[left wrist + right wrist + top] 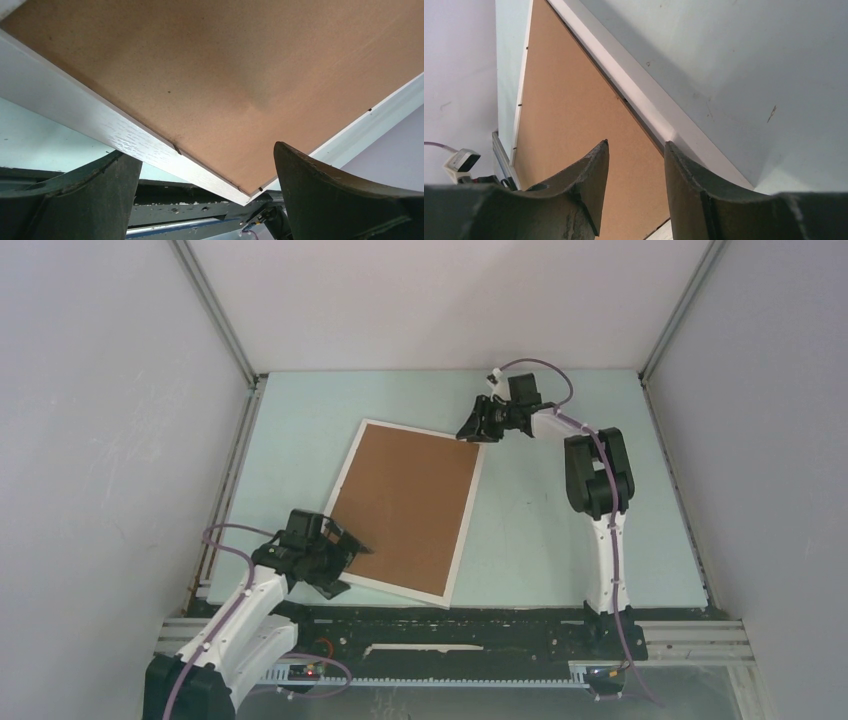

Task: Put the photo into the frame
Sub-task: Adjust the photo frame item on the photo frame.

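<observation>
The frame is white with a faint woodgrain and a soft sheen, the board within it is matt, finely speckled brown fibreboard, the table is smooth, matt and lightly scuffed, and the left gripper at the table's eight o'clock has scuffed matt black plastic fingers.

Top external looks down from high up behind the arms: bases along the bottom edge, the whole table in shot, and the frame left of centre with its brown backing board facing up. The left wrist camera sits low and very close, peering out between the left gripper fingers in the bottom corners, one frame corner filling the picture. The right wrist is equally close, sighting along the frame's rim past the right gripper fingers at the bottom. All three views share frame and board, each wrist at an opposite corner.
</observation>
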Robot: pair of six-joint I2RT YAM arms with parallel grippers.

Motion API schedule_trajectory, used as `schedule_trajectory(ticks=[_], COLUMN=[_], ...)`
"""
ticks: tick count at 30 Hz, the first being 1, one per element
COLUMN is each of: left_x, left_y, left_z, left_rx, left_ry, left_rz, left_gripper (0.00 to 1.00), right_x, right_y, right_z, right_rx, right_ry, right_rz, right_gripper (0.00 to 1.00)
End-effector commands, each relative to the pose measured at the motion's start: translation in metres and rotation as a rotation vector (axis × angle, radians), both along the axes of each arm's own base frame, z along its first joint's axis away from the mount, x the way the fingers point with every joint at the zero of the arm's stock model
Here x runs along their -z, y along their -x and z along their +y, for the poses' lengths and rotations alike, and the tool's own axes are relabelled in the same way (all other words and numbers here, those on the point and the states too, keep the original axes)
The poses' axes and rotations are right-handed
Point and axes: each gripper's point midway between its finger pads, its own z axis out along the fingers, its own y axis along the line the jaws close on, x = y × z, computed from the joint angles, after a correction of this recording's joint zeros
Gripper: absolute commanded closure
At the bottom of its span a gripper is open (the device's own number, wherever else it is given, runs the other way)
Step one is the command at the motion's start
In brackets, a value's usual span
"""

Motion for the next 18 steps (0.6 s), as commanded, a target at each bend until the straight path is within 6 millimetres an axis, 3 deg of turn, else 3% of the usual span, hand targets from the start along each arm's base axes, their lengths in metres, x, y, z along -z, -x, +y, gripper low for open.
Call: schedule_trajectory(ticks=[1,7,11,14,18], left_x=[-0.014,-0.014,-0.015,-0.015,-0.015], left_y=[-0.021,-0.021,-0.022,-0.021,-0.021], left_z=[-0.012,-0.012,-0.012,-0.012,-0.012], left_rx=[-0.005,-0.008,-0.009,-0.008,-0.006], left_ry=[0.068,0.071,0.073,0.073,0.074], left_rz=[-0.110,-0.113,-0.118,-0.116,-0.116], left_gripper=[0.00,0.00,0.00,0.00,0.00], right_x=[-0.035,-0.065,-0.075,-0.065,-0.035], right_y=[0.080,0.090,0.096,0.095,0.085], right_z=[0.050,0.067,0.070,0.067,0.055], right_rx=[-0.203,-0.260,-0.261,-0.227,-0.143], right_ry=[-0.197,-0.275,-0.262,-0.221,-0.110], right_rz=[0.212,0.179,0.161,0.186,0.219], right_gripper=[0.49,0.49,0.49,0.49,0.49])
